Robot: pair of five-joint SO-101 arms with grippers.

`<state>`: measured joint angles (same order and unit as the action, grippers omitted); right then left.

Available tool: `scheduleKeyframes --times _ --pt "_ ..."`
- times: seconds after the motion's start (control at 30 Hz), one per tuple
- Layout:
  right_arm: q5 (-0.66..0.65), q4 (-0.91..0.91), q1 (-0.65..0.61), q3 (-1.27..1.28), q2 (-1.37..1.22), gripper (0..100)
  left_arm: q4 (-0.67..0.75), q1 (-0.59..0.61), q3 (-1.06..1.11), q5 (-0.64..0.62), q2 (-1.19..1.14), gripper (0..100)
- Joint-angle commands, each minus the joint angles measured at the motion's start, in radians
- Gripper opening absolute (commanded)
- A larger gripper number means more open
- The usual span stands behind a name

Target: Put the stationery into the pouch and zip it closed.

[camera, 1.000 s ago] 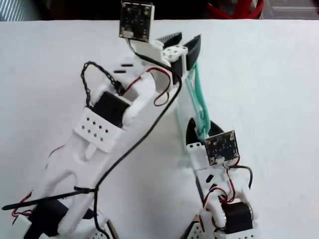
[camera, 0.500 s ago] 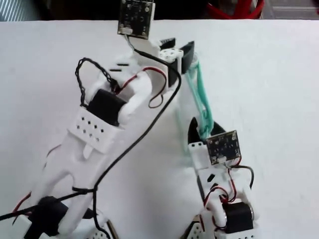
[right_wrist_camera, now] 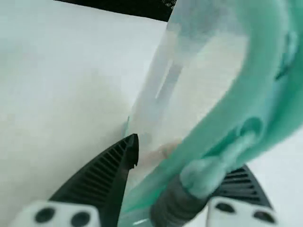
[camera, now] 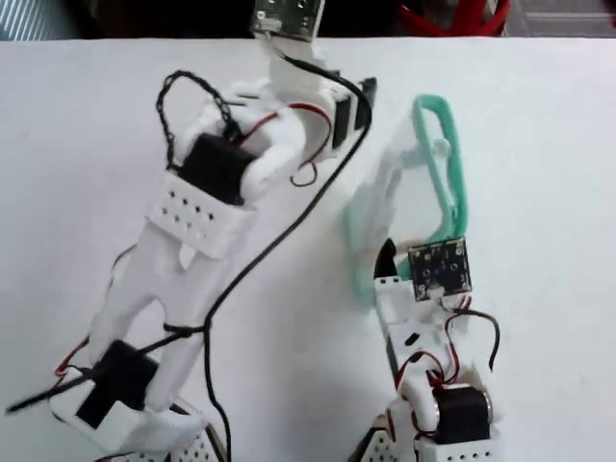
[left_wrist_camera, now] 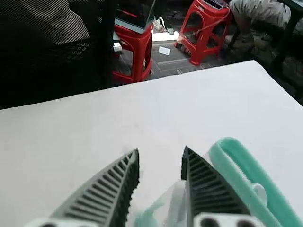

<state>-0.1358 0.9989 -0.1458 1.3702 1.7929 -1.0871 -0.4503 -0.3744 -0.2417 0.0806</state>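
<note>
Over the white table (camera: 539,144) the pouch (camera: 399,192) is lying centre right, long axis running up-frame; right claw (right_wrist_camera: 187,156) is open around its lower end, left claw (left_wrist_camera: 161,153) hovering narrowly parted beside its top.

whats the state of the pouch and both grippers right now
pouch: zip looks open, green mouth gaping in a loop, not gripped; contents unclear
left gripper: open, fingers apart next to the pouch, holding nothing
right gripper: open at the pouch, one finger on each side of its green edge
</note>
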Motion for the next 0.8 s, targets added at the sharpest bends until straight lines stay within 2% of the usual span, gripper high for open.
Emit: scheduleKeyframes --times 0.0,0.13,0.23,0.3,0.4,0.5,0.63,0.77 --pt "0.011 0.041 0.035 -0.092 0.007 22.3 -0.1 0.044 -0.166 0.005 0.008 16" --pt "-0.012 -0.016 -0.077 -0.018 0.007 17.9 -0.129 0.044 -0.196 0.006 0.008 16" --pt "-0.041 -0.013 -0.039 -0.041 0.007 15.0 -0.126 0.079 -0.198 0.003 0.01 16" --pt "-0.012 0.018 -0.09 -0.048 0.007 14.3 -0.124 0.104 -0.21 0.003 0.007 16" --pt "-0.064 -0.024 -0.027 -0.046 0.007 14.3 -0.13 0.11 -0.216 0.003 0.007 16" --pt "-0.015 -0.025 -0.005 -0.051 0.007 14.2 -0.132 0.102 -0.213 0.003 0.008 16" --pt "-0.018 -0.025 0.038 -0.075 0.007 14.2 -0.126 0.105 -0.21 0.011 -0.001 16" --pt "-0.018 -0.067 0.008 -0.078 0.007 14.2 -0.163 0.142 -0.14 0.152 -0.002 16"
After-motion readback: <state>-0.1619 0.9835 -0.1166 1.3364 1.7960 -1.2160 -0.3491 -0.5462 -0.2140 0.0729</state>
